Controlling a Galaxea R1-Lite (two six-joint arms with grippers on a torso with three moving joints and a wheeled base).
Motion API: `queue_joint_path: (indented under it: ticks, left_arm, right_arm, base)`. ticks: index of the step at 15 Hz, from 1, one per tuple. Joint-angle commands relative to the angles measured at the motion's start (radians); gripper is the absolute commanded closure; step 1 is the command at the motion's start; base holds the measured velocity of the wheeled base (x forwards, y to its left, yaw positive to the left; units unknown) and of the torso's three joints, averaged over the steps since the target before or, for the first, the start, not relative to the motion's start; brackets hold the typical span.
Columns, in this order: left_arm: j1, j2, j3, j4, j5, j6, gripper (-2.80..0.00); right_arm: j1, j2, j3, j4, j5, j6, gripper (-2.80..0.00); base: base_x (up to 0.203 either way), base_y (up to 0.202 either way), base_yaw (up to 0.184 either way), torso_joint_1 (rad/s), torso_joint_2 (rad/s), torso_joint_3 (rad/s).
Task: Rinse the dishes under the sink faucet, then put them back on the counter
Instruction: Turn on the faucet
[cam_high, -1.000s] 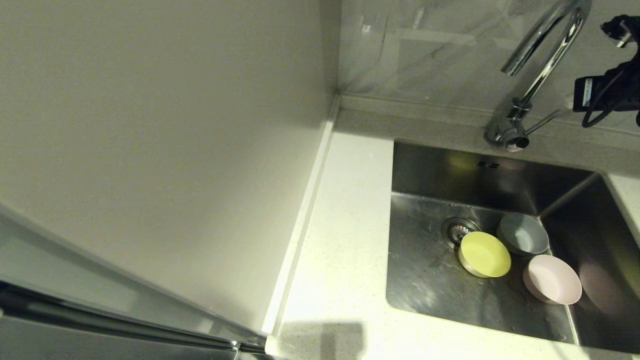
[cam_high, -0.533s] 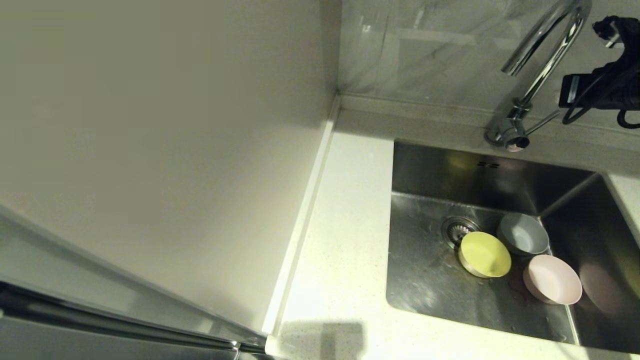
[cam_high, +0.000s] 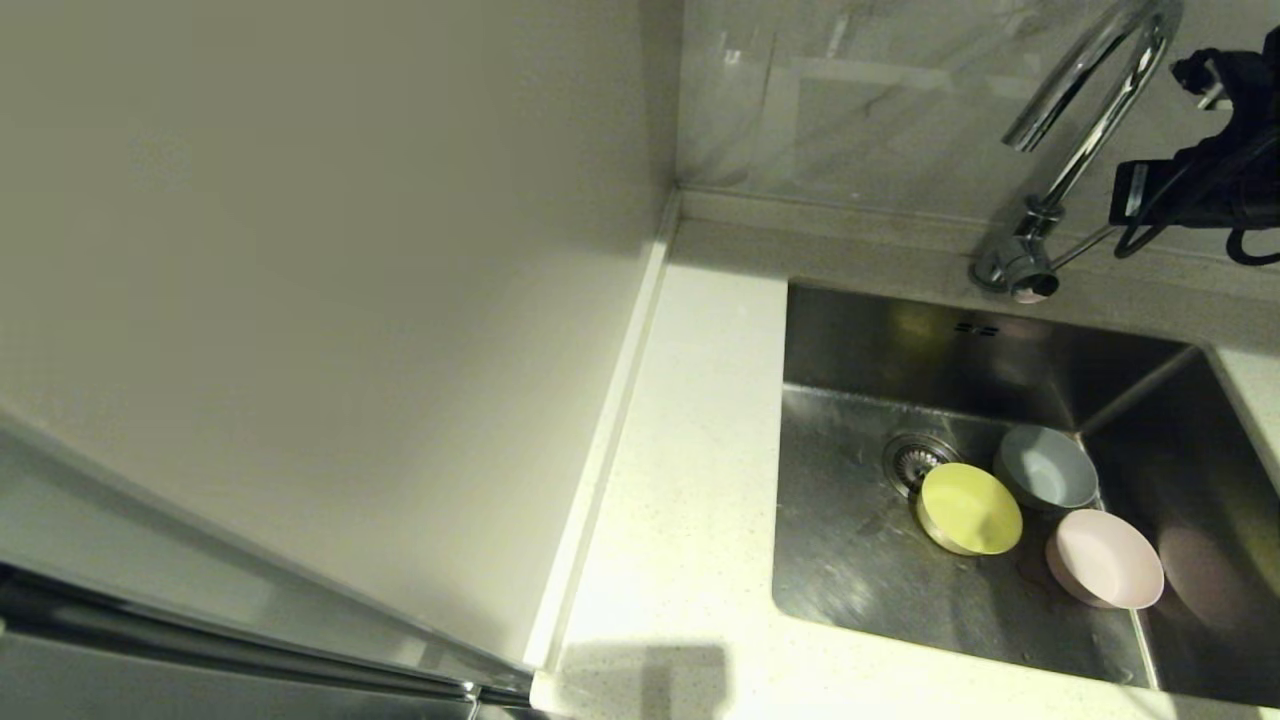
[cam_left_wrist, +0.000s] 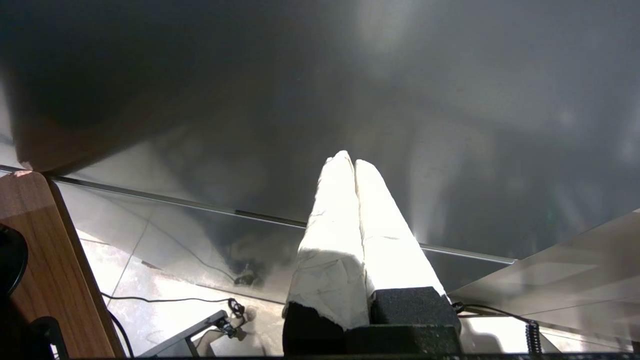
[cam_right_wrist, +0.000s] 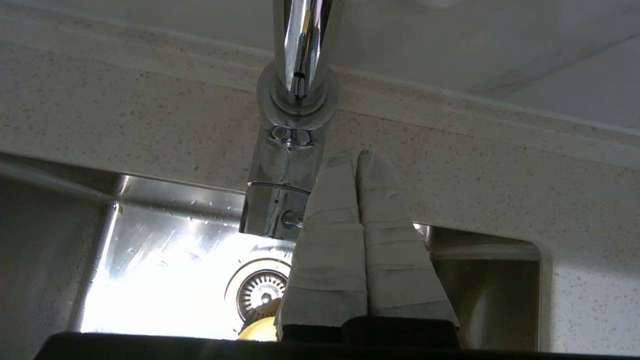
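Three bowls sit in the sink (cam_high: 850, 570) to the right of its drain (cam_high: 912, 458): yellow-green (cam_high: 970, 508), grey-blue (cam_high: 1045, 468) and pink (cam_high: 1104, 558). The chrome faucet (cam_high: 1085, 120) rises behind the basin, its thin lever (cam_high: 1088, 242) pointing right. My right arm (cam_high: 1200, 185) hovers at the lever's outer end. In the right wrist view my right gripper (cam_right_wrist: 356, 155) is shut and empty, right beside the faucet body (cam_right_wrist: 285, 165), with most of the lever hidden behind its fingers; contact cannot be told. My left gripper (cam_left_wrist: 348, 161) is shut and empty, parked away from the sink.
The white speckled counter (cam_high: 690, 480) runs left of the basin, bounded by a raised edge strip (cam_high: 600, 450) and a plain wall panel (cam_high: 330, 300). A marbled backsplash (cam_high: 880, 100) stands behind the faucet. A narrow counter strip (cam_right_wrist: 125, 130) lies behind the sink.
My right arm has moved left and slightly down, closing in on the faucet lever's end. The bowls have not moved.
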Motion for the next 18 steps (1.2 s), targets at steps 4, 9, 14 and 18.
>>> queue_joint_path:
  ticks: [4, 9, 14, 18]
  left_arm:
    - [0.000, 0.000, 0.003, 0.000, 0.000, 0.000, 0.00]
    - [0.000, 0.000, 0.003, 0.000, 0.000, 0.000, 0.00]
    - [0.000, 0.000, 0.003, 0.000, 0.000, 0.000, 0.00]
    - [0.000, 0.000, 0.003, 0.000, 0.000, 0.000, 0.00]
  right_arm:
    - [0.000, 0.004, 0.000, 0.001, 0.001, -0.003, 0.00]
    - [-0.001, 0.018, 0.002, 0.003, 0.001, -0.041, 0.00]
    - [-0.003, 0.018, 0.003, 0.007, -0.054, -0.109, 0.00]
    - [-0.004, 0.011, 0.008, 0.014, -0.092, -0.143, 0.00]
  base:
    - [0.000, 0.000, 0.000, 0.000, 0.00, 0.000]
    - [0.000, 0.000, 0.000, 0.000, 0.00, 0.000]
    - [0.000, 0.000, 0.000, 0.000, 0.00, 0.000]
    - [0.000, 0.000, 0.000, 0.000, 0.00, 0.000]
